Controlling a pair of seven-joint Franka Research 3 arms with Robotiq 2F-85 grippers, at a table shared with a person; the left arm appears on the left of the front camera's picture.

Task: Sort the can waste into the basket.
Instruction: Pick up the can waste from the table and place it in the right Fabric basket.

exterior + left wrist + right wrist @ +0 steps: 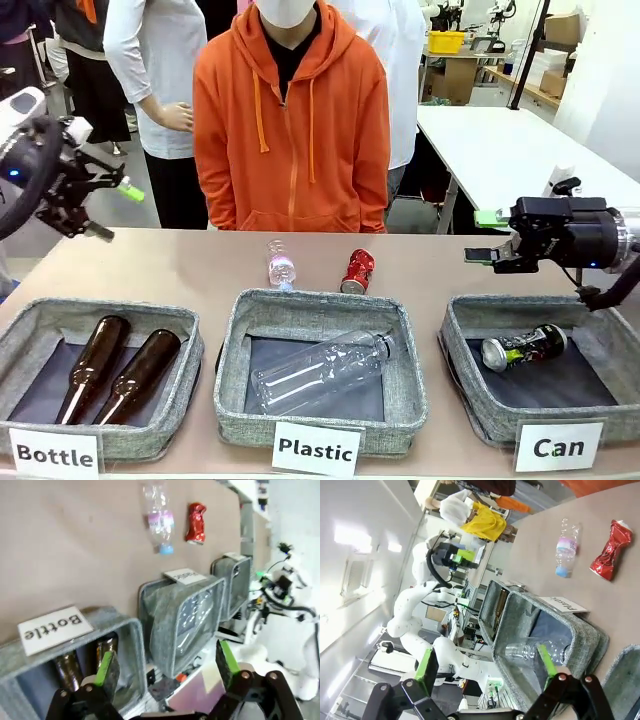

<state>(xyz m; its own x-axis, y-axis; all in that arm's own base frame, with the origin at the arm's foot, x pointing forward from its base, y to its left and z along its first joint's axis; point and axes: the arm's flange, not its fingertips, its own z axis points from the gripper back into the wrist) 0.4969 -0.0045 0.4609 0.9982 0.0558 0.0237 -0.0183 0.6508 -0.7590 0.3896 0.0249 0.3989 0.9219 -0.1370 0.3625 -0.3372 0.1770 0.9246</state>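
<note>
**One can in, the red one waits on the table**

The shiny red crushed can point(357, 271) lies on the bare brown tabletop point(180, 265), beyond the middle basket. The black crushed can with green-white print point(522, 349) already lies inside the square grey fabric basket labelled "Can" point(475, 410).

Your right gripper point(485, 237) hovers above that basket's far left corner, fingers spread and holding nothing. Your left gripper point(112, 212) hangs raised at the far left, likewise spread and empty.

The right arm looks the nearer choice. Close across the red can's pinched waist, lift it clear of the basket wall, and release beside the black can.

Mind the small clear plastic bottle with a pink label point(281, 265) lying near the red can on its left, so come in from the other side. The grey "Plastic" basket point(240, 425), holding a large clear bottle point(320, 372), sits just in front of the can. The person in the orange hoodie point(290, 130) stands close behind the table.
</note>
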